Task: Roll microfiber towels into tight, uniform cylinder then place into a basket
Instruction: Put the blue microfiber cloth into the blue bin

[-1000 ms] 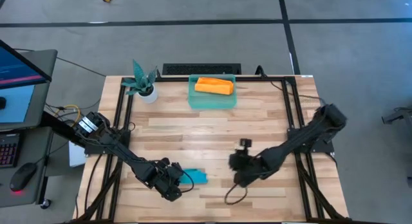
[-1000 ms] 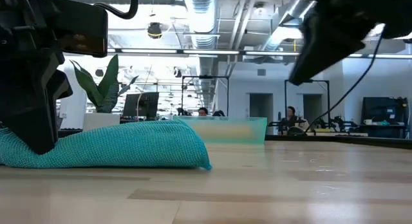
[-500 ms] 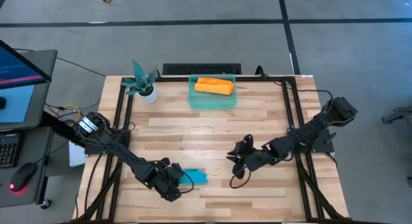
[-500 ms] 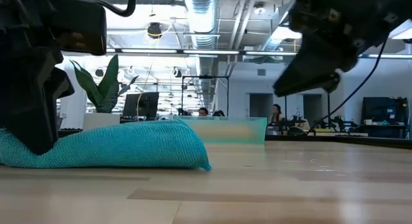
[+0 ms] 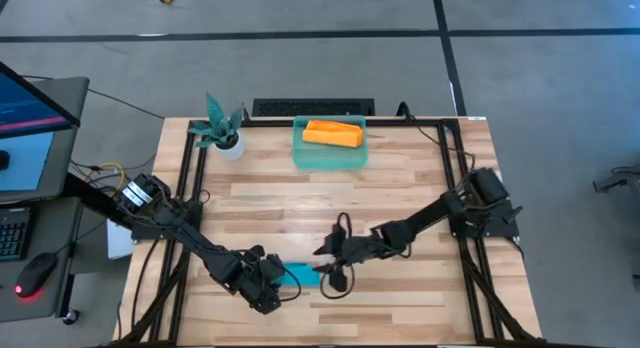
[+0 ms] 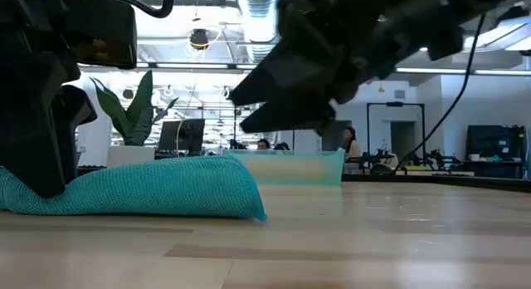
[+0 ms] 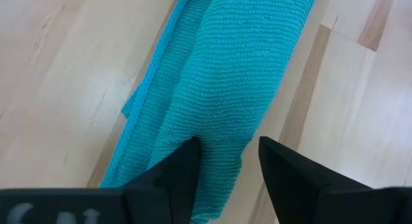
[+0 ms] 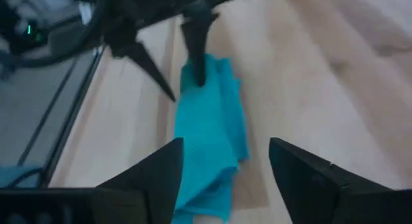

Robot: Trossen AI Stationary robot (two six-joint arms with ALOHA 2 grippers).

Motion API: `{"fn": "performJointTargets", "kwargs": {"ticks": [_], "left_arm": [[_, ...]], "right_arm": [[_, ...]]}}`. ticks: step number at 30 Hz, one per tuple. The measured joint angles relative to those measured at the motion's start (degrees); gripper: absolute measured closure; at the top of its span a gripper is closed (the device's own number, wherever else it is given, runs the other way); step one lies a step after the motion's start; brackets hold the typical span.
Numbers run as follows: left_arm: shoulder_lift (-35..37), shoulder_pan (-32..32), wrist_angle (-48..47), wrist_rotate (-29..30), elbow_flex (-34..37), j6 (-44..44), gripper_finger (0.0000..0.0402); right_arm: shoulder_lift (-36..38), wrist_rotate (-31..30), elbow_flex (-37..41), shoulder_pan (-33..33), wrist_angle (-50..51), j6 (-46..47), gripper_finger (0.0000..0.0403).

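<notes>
The teal-blue towel point(image 5: 305, 275) point(image 6: 166, 189) point(image 7: 219, 69) point(image 8: 209, 127) lies as a loose, rumpled roll on the wood near the table's front edge. My left gripper point(image 5: 282, 282) point(image 7: 228, 141) stands open at the roll's left end, pointing steeply down. My right gripper point(image 5: 322, 254) point(image 6: 236, 113) point(image 8: 225, 143) hovers open just above and beyond the roll's right end, touching nothing. The orange-yellow towel point(image 5: 332, 134) lies rolled inside the basket point(image 5: 300, 153) at the table's far edge. My left gripper has one finger point(image 8: 196, 56) standing on the teal towel's left end point(image 8: 201, 89), coming from above. Its other finger point(image 8: 151, 68) is spread away over bare wood beside the roll. The towel lies flat on the table, not lifted.
A teal potted plant point(image 5: 222, 128) stands at the far left corner beside the basket. A dark bar point(image 5: 312, 108) runs along the far edge. Black frame rails point(image 5: 455, 178) flank both sides. Bare wood stretches between the basket and the teal towel.
My right gripper has swung toward the table's left and down, from mid-right of the table to the teal towel's right end. It has tipped nearer to level and its fingers have parted. The teal towel stays on the table.
</notes>
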State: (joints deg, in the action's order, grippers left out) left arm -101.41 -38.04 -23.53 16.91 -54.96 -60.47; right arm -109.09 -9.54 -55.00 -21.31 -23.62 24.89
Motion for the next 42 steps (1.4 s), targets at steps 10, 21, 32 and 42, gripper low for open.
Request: {"fn": "performJointTargets", "kwargs": {"ticks": [10,21,32,42], "left_arm": [[0.0,-0.02,0.09,0.04,0.0,0.0,0.0242],[0.0,-0.02,0.32,0.11,0.0,-0.05,0.0242],[0.0,-0.02,0.57,0.48,-0.02,-4.8,0.0242],[0.0,0.15,0.57,0.48,-0.02,-3.68,0.0243]], "right_arm": [[-7.45,5.6,-10.73,1.38,10.72,-2.89,0.0142],[-11.69,9.56,-12.16,2.11,10.19,0.75,0.0142],[-12.07,12.72,-12.0,2.39,11.43,2.79,0.0146],[-11.91,12.7,-12.0,2.43,14.24,3.36,0.0269]]}}
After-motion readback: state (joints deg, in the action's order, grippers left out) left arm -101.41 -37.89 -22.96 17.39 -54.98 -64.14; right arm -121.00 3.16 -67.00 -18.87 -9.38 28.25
